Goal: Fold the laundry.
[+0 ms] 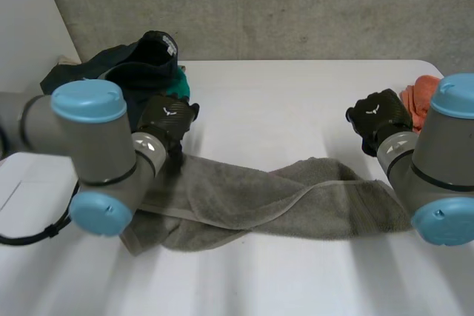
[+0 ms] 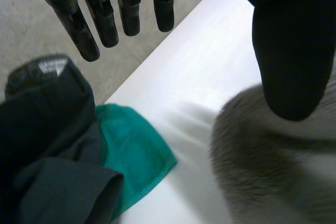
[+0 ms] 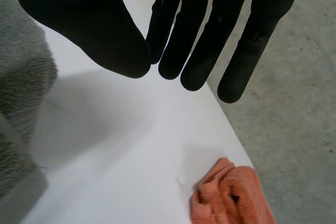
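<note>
A grey towel (image 1: 244,197) lies twisted and bunched across the front of the white table (image 1: 281,101), stretching between the two arms. My left hand (image 1: 167,118) hovers over the towel's left end; in the left wrist view its fingers (image 2: 105,19) are straight and spread well apart from the thumb, with the towel (image 2: 262,156) below the thumb and not gripped. My right hand (image 1: 379,118) is above the table just past the towel's right end. In the right wrist view that hand (image 3: 189,24) has thumb and fingertips brought together, nothing between them, and the towel (image 3: 21,93) lies beside the thumb.
A pile of dark garments (image 1: 133,64) with a green cloth (image 1: 181,86) sits at the back left, close to my left hand's fingertips (image 2: 134,156). An orange cloth (image 1: 418,98) lies at the table's right edge, beyond my right hand (image 3: 233,195).
</note>
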You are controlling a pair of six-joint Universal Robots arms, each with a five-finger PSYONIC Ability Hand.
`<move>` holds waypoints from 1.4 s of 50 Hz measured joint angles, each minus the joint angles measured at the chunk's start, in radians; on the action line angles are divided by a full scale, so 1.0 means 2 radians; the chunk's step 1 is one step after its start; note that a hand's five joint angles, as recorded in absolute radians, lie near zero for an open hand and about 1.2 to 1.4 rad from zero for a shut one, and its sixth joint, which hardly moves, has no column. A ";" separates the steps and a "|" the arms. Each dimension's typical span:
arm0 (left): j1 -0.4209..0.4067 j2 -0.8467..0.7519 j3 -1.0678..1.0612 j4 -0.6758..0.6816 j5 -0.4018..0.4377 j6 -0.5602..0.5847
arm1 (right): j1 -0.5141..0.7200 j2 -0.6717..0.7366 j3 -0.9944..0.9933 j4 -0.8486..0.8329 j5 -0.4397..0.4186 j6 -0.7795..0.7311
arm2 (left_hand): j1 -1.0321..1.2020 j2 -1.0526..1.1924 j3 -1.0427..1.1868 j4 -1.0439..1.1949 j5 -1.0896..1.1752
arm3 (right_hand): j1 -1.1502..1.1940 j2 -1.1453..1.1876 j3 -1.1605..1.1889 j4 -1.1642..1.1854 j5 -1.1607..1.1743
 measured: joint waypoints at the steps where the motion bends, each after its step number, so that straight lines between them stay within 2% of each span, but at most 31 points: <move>1: -0.003 0.013 -0.012 0.001 -0.001 0.001 | 0.000 -0.001 0.002 0.000 0.000 0.002 | 0.000 0.000 0.000 0.000 0.000 | 0.011 -0.018 -0.021 -0.021 -0.021; 2: -0.008 0.035 -0.034 0.002 -0.003 0.001 | 0.000 -0.002 0.007 0.002 -0.001 0.008 | 0.000 0.000 0.000 0.000 0.000 | 0.007 -0.089 -0.083 -0.084 -0.084; 4: -0.013 0.070 -0.069 0.004 -0.008 0.001 | -0.001 -0.005 0.014 0.007 -0.005 0.018 | 0.005 0.006 0.006 0.006 0.009 | -0.081 -0.248 -0.248 -0.242 -0.248; 6: -0.017 0.102 -0.103 0.005 -0.014 0.000 | -0.003 -0.008 0.021 0.012 -0.010 0.026 | 0.014 0.015 0.015 0.017 0.023 | -0.134 -0.305 -0.308 -0.310 -0.319; 7: -0.018 0.115 -0.116 0.006 -0.017 -0.001 | -0.004 -0.011 0.024 0.017 -0.015 0.031 | 0.016 0.017 0.017 0.019 0.025 | -0.211 -0.394 -0.393 -0.396 -0.406; 8: -0.020 0.131 -0.135 0.006 -0.023 -0.002 | -0.006 -0.018 0.028 0.025 -0.023 0.037 | 0.032 0.033 0.031 0.033 0.040 | -0.241 -0.421 -0.429 -0.433 -0.442; 11: -0.024 0.160 -0.170 0.007 -0.039 -0.004 | -0.015 -0.034 0.033 0.052 -0.046 0.046 | 0.049 0.048 0.048 0.051 0.057 | -0.254 -0.442 -0.450 -0.451 -0.463; 16: -0.040 0.193 -0.223 0.009 -0.061 -0.009 | -0.048 -0.059 0.035 0.131 -0.110 0.054 | 0.084 0.083 0.085 0.087 0.092 | -0.254 -0.442 -0.450 -0.451 -0.464; 17: -0.046 0.199 -0.238 0.011 -0.065 -0.013 | -0.064 -0.064 0.034 0.163 -0.138 0.055 | 0.115 0.111 0.112 0.115 0.120 | -0.254 -0.442 -0.450 -0.451 -0.461; 19: -0.052 0.202 -0.252 0.013 -0.068 -0.019 | -0.080 -0.065 0.032 0.191 -0.164 0.056 | 0.125 0.124 0.125 0.128 0.133 | -0.254 -0.441 -0.449 -0.450 -0.457; 24: -0.058 0.180 -0.268 0.025 -0.069 -0.037 | -0.106 -0.044 0.027 0.219 -0.202 0.057 | 0.182 0.179 0.178 0.181 0.184 | -0.205 -0.395 -0.393 -0.396 -0.390; 32: -0.051 0.137 -0.264 0.054 -0.068 -0.048 | -0.113 0.017 0.009 0.202 -0.218 0.072 | 0.182 0.183 0.183 0.187 0.188 | -0.109 -0.292 -0.297 -0.300 -0.296; 40: -0.040 0.122 -0.257 0.098 -0.067 -0.044 | -0.108 0.050 -0.005 0.173 -0.240 0.094 | 0.182 0.183 0.183 0.184 0.186 | -0.099 -0.282 -0.285 -0.286 -0.282; 44: -0.039 0.107 -0.250 0.105 -0.066 -0.042 | -0.107 0.057 -0.005 0.159 -0.243 0.097 | 0.182 0.183 0.183 0.183 0.186 | -0.043 -0.227 -0.231 -0.234 -0.233; 47: -0.039 0.092 -0.243 0.105 -0.065 -0.041 | -0.107 0.060 -0.004 0.150 -0.242 0.098 | 0.192 0.193 0.191 0.193 0.196 | 0.158 -0.019 -0.031 -0.033 -0.038; 49: -0.039 0.083 -0.239 0.105 -0.065 -0.041 | -0.107 0.059 -0.002 0.146 -0.240 0.098 | 0.218 0.218 0.217 0.217 0.219 | 0.167 0.007 -0.002 -0.002 -0.010; 52: -0.039 0.071 -0.232 0.104 -0.064 -0.041 | -0.108 0.057 0.000 0.144 -0.239 0.097 | 0.317 0.310 0.309 0.307 0.307 | 0.167 0.008 0.005 0.007 -0.010; 53: -0.039 0.070 -0.231 0.104 -0.064 -0.041 | -0.108 0.055 0.001 0.144 -0.238 0.097 | 0.317 0.310 0.309 0.307 0.307 | 0.167 0.008 0.005 0.008 -0.010; 55: -0.037 0.064 -0.226 0.103 -0.063 -0.041 | -0.110 0.048 0.005 0.145 -0.236 0.096 | 0.410 0.407 0.406 0.409 0.407 | 0.167 0.008 0.005 0.009 -0.010; 57: -0.036 0.063 -0.225 0.103 -0.063 -0.041 | -0.111 0.043 0.007 0.146 -0.235 0.095 | 0.423 0.444 0.441 0.445 0.436 | 0.167 0.008 0.005 0.009 -0.010; 62: -0.030 0.081 -0.222 0.099 -0.062 -0.041 | -0.116 0.012 0.016 0.147 -0.228 0.091 | 0.423 0.454 0.452 0.457 0.437 | 0.167 0.008 0.005 0.009 -0.010; 70: -0.018 0.213 -0.224 0.074 -0.051 -0.045 | -0.133 -0.063 0.022 0.158 -0.191 0.052 | 0.423 0.454 0.452 0.457 0.437 | 0.167 0.008 0.009 0.009 -0.010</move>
